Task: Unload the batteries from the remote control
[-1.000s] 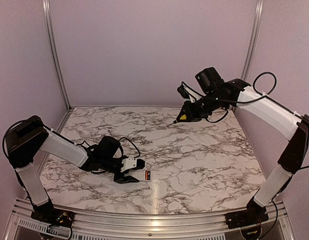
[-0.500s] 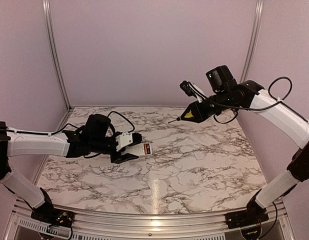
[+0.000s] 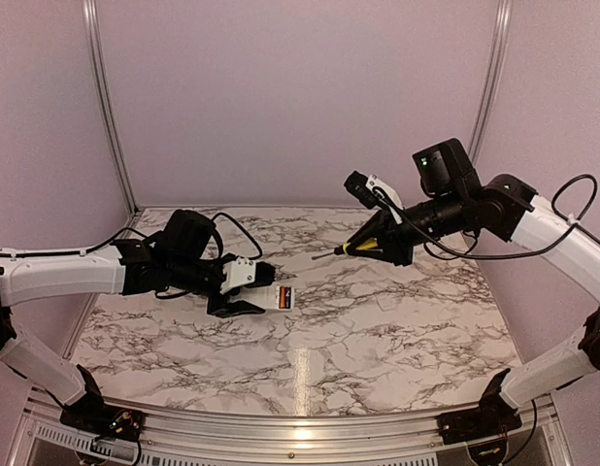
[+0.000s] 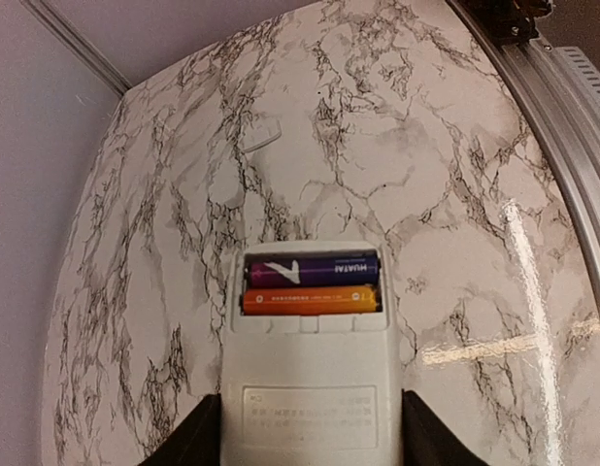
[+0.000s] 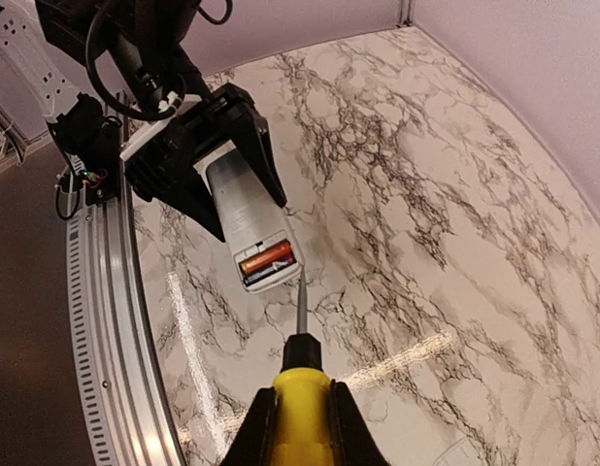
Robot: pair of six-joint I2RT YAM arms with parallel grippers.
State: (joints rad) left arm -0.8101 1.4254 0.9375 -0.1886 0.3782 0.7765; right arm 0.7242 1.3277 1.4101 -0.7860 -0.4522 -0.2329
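Note:
My left gripper is shut on the white remote control and holds it above the table, open battery bay pointing right. In the left wrist view the remote fills the jaws. Its bay holds two batteries side by side, a purple one and an orange one. My right gripper is shut on a yellow screwdriver with a thin metal tip aimed left at the remote, a gap apart. In the right wrist view the screwdriver points at the bay of the remote.
The marble table has a metal rail along its near edge and pale walls around it. A small white flat piece lies on the table beyond the remote in the left wrist view.
My left arm has lifted the remote off the table and carried it up. My right arm has come up a little and turned, bringing the screwdriver tip closer to the remote.

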